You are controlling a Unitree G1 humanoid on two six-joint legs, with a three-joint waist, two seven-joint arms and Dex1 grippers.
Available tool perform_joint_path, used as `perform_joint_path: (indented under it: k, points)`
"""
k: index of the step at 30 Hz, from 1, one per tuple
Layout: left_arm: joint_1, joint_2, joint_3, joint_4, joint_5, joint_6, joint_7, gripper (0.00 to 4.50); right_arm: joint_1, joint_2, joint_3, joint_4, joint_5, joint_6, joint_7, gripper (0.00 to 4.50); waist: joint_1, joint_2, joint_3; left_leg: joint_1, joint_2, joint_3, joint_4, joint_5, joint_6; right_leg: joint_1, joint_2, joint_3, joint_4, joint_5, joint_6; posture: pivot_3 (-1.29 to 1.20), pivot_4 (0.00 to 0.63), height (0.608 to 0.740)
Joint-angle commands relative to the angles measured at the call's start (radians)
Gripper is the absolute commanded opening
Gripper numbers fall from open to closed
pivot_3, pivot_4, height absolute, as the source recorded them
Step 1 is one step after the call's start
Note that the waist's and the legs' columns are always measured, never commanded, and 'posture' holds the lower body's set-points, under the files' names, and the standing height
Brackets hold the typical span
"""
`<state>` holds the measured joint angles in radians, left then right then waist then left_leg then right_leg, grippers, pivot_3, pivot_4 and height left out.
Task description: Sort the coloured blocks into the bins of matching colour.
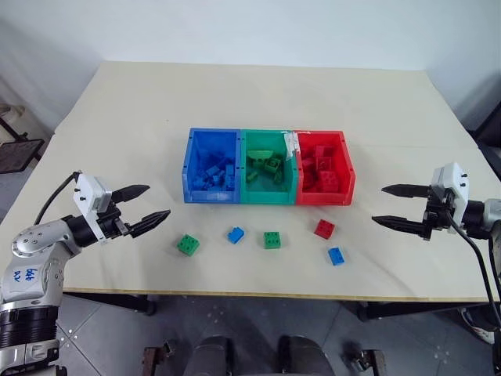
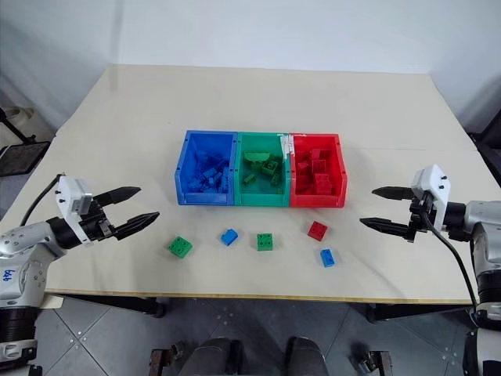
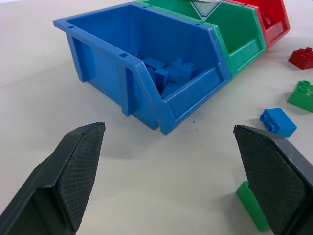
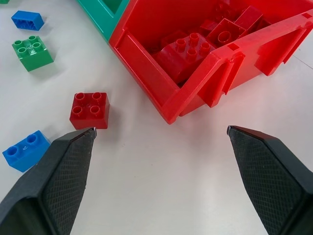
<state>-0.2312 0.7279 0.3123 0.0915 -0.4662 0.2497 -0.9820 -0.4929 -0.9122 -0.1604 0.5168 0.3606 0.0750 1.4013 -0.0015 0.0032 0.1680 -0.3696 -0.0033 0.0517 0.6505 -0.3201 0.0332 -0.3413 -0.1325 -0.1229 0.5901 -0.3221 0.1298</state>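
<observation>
Cream tabletop [image 1: 141,125]: my three joined plastic bins [image 1: 268,197] part-filled; five small studded bricks [image 1: 272,240] remain; left gripper [image 1: 145,208] and right gripper [image 1: 394,205] both agape, empty

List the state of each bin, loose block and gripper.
blue bin: holds blue blocks.
green bin: holds green blocks.
red bin: holds red blocks.
two green blocks: loose on table, in front of bins.
two blue blocks: loose on table.
red block: loose on table.
left gripper: open, empty.
right gripper: open, empty.
</observation>
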Motion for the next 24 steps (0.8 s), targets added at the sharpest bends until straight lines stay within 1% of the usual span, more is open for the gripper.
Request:
perform_joint_path:
  k: [1, 8, 10, 12, 14, 18, 24]
  points:
    - [-0.015, 0.014, 0.0, -0.017, 0.001, -0.011, -0.005, 4.48, -0.007, -0.03, -0.035, -0.021, 0.004, -0.019, -0.003, 4.5, 0.0, 0.0, 0.0, 0.0, 0.0, 0.0, 0.0, 0.0, 0.0, 0.0, 0.0, 0.0, 0.0, 0.0, 0.0, 0.0, 0.15, 0.74]
    - [-0.022, 0.008, 0.004, -0.034, 0.006, 0.006, 0.042, 4.48, -0.005, -0.024, -0.024, -0.029, 0.001, -0.003, -0.008, 4.5, 0.0, 0.0, 0.0, 0.0, 0.0, 0.0, 0.0, 0.0, 0.0, 0.0, 0.0, 0.0, 0.0, 0.0, 0.0, 0.0, 0.15, 0.74]
    - [-0.019, 0.011, -0.017, -0.056, 0.016, 0.027, 0.057, 4.48, 0.005, -0.026, -0.022, -0.039, -0.003, 0.007, -0.015, 4.5, 0.0, 0.0, 0.0, 0.0, 0.0, 0.0, 0.0, 0.0, 0.0, 0.0, 0.0, 0.0, 0.0, 0.0, 0.0, 0.0, 0.15, 0.74]
    - [-0.016, 0.01, -0.041, -0.085, -0.004, 0.058, 0.034, 4.48, 0.027, -0.039, -0.031, -0.055, -0.003, 0.017, -0.017, 4.5, 0.001, 0.0, 0.0, 0.0, 0.0, 0.0, 0.0, 0.0, 0.0, 0.0, 0.0, 0.0, 0.0, 0.0, 0.0, 0.0, 0.15, 0.74]
    - [-0.028, 0.0, -0.073, -0.085, 0.002, 0.049, 0.012, 4.48, 0.064, -0.067, -0.047, -0.073, -0.003, 0.035, -0.015, 4.5, 0.007, 0.0, 0.0, 0.0, 0.0, -0.001, 0.0, 0.0, 0.0, 0.0, 0.0, 0.001, 0.001, 0.0, 0.0, 0.0, 0.15, 0.74]
    - [-0.062, -0.034, -0.135, -0.075, 0.009, -0.013, -0.048, 4.48, 0.193, -0.151, -0.102, -0.123, 0.007, 0.044, 0.005, 4.5, 0.021, 0.0, 0.0, -0.001, -0.001, -0.001, 0.001, 0.0, 0.0, 0.001, 0.0, 0.001, 0.0, 0.0, 0.0, 0.0, 0.15, 0.74]
    - [-0.085, -0.069, -0.152, -0.053, -0.03, -0.052, -0.127, 4.48, 0.325, -0.203, -0.171, -0.21, 0.027, 0.073, 0.012, 4.5, 0.02, 0.0, 0.0, 0.001, 0.0, 0.003, 0.001, 0.0, 0.0, 0.001, 0.001, -0.003, -0.001, 0.0, 0.0, 0.0, 0.15, 0.74]
